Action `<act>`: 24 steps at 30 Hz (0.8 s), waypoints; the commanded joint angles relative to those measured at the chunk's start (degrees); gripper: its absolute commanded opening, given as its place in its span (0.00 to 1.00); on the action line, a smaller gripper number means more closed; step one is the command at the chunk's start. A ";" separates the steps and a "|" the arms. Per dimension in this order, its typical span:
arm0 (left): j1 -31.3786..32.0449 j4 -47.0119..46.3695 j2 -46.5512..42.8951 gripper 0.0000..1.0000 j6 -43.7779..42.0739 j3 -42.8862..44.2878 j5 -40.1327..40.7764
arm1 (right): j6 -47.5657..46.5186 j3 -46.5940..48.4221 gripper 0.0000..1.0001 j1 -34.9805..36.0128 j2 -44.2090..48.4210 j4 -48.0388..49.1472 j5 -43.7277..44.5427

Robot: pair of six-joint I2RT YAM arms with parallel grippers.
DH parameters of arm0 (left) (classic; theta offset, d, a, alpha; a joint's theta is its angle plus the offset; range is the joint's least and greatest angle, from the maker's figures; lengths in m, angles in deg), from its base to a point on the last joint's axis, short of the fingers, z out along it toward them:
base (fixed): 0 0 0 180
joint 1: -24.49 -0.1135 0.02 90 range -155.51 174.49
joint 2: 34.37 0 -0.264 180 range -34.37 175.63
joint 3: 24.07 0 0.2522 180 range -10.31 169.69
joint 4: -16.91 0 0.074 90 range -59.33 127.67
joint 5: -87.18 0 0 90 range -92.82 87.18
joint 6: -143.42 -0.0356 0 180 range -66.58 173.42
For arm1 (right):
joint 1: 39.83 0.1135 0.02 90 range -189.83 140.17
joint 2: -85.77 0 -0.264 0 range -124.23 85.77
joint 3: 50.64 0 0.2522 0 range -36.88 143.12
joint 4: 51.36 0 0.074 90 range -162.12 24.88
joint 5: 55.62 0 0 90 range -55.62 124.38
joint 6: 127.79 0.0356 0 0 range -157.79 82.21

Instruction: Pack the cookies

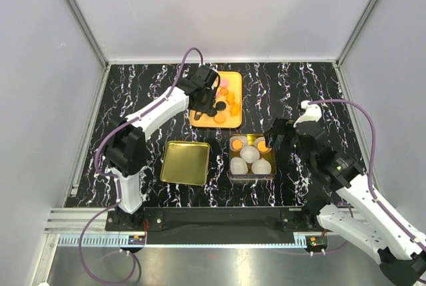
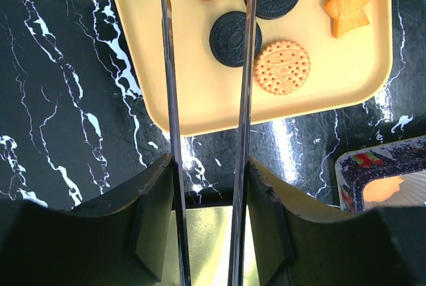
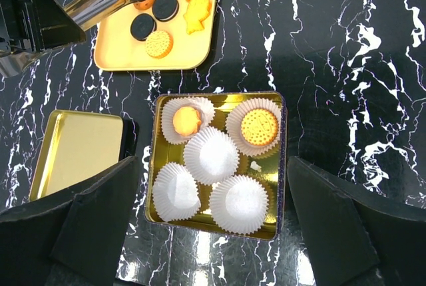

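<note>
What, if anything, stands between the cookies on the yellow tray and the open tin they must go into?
Nothing visible: only bare table separates the tray of cookies from the tin. Its lid lies aside, and three paper cups are empty.

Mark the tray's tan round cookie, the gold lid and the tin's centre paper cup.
tan round cookie [image 2: 282,67], left wrist view, face centre
gold lid [image 3: 76,149], right wrist view, flat middle
centre paper cup [image 3: 211,155], right wrist view, cup floor
</note>
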 commanded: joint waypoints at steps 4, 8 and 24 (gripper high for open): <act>-0.31 -3.25 0.65 0.49 -0.30 -0.48 -0.21 | 0.49 -0.24 1.00 0.16 0.80 -0.34 1.23; -0.31 -3.42 0.57 0.49 -0.21 -1.35 -0.21 | 0.49 -0.51 1.00 0.16 1.06 -0.43 1.32; -0.49 -3.51 -0.31 0.46 0.14 -3.73 -1.17 | 0.76 -0.95 1.00 0.25 1.15 0.10 0.88</act>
